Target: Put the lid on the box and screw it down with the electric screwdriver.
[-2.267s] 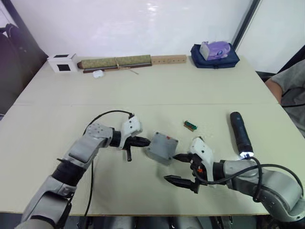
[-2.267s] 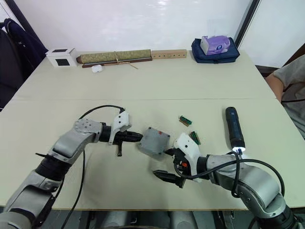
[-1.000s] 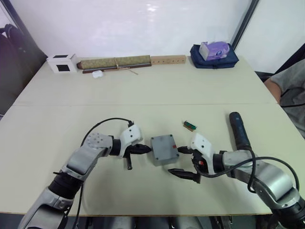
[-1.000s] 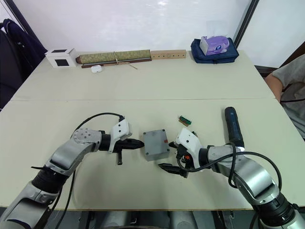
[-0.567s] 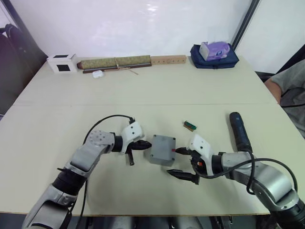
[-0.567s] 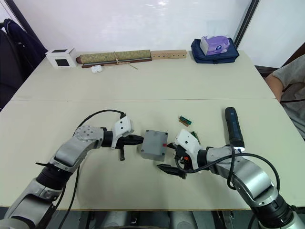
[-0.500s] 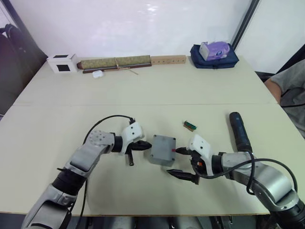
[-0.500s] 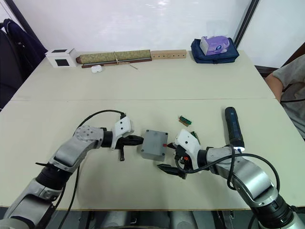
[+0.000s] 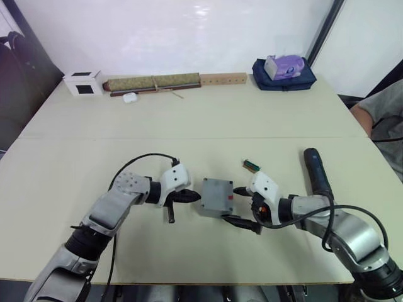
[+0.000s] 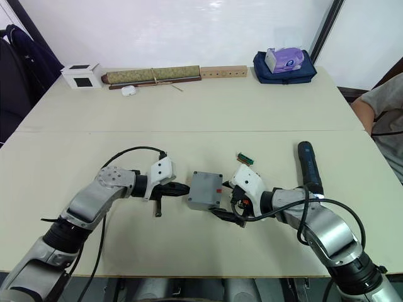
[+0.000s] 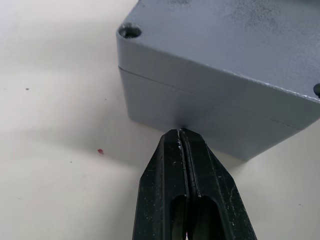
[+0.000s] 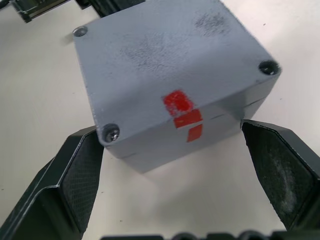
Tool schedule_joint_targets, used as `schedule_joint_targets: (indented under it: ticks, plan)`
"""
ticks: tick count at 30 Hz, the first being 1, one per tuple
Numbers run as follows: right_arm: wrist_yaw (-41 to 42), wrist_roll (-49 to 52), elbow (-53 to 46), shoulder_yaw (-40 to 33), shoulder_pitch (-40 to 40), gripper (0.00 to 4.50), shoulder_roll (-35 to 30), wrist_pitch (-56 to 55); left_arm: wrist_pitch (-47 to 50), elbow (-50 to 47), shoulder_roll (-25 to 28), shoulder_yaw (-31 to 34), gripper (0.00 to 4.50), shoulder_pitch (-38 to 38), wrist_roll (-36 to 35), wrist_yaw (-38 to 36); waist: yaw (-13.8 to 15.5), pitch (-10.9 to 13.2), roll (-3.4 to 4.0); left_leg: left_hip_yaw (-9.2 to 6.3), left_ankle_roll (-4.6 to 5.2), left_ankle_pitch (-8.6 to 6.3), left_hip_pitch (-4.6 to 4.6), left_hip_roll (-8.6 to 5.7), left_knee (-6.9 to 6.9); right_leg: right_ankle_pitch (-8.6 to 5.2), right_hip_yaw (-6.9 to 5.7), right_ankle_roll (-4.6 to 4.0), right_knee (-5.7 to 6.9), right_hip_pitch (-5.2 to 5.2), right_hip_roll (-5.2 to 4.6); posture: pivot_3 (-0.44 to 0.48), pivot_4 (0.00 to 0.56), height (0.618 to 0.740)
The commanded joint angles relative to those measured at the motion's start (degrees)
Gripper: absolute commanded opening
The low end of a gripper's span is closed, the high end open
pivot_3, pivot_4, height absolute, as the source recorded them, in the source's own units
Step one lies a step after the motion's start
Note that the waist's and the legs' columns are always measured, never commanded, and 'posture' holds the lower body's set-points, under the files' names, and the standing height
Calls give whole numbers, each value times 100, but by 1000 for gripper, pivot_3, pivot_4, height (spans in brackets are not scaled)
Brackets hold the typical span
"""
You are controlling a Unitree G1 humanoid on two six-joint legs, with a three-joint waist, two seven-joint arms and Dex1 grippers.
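Note:
The grey lid (image 12: 160,60) lies on top of the grey box (image 9: 216,196), with a seam running round the sides and a red mark (image 12: 183,113) across it. My left gripper (image 9: 192,197) is shut, and its tips (image 11: 179,134) press against the box's left side. My right gripper (image 12: 177,167) is open; its fingers (image 12: 75,175) stand on either side of the box's right face, a little apart from it. The black electric screwdriver (image 9: 317,173) lies on the table behind my right arm, its tip toward me.
A small green strip (image 9: 251,166) lies just behind my right gripper. Along the table's far edge are a white cube (image 9: 82,82), a long rolled mat (image 9: 151,82), a wooden strip (image 9: 223,78) and a blue bag (image 9: 283,72). A person sits at the right edge (image 9: 387,110).
My right gripper has moved away from me, bringing its open fingers around the box's right side. The box has turned slightly on the table. The left gripper stays shut at its left side.

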Motion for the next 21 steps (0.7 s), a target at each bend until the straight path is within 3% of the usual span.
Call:
schedule_joint_targets:
  ticks: [1, 7, 10, 15, 21]
  plan:
    - [17, -58, 13, -82, -153, 4454, 70, -132, 51, -309, 18, 82, 0, 50, -158, -31, 0, 0, 0, 0, 0, 0, 0, 0, 0, 0, 0, 0, 0, 0, 0, 0, 150, 740]
    - [14, 563, -343, -574, -339, 4454, 105, 485, 203, -371, 169, 276, 0, 1, -305, -97, -1, 0, 0, -1, 0, 0, 0, 0, 1, 0, 0, 0, 2, 0, 0, 0, 150, 740]
    - [78, 772, -576, -909, -582, 4454, -176, 720, 544, -605, 376, 517, 0, -60, -677, -287, -19, 2, 1, -1, 0, 0, 1, 3, 1, 0, 0, 0, 5, -1, 1, 0, 150, 740]
    - [117, 1845, -109, -2217, -970, 4454, -177, 1230, 1072, -337, 509, 1184, 0, -631, -1282, -333, 15, 0, -2, -7, 0, 0, 0, 7, 3, 0, -5, -1, 8, 2, 0, 0, 150, 740]
    - [8, 705, 1503, -1678, -1132, 4454, 72, 15, 1154, -162, 509, 1270, 0, -1080, -1483, -383, -22, -1, -5, 14, 0, 0, 1, -3, 3, 0, -3, 0, 3, 3, -2, 0, 150, 740]
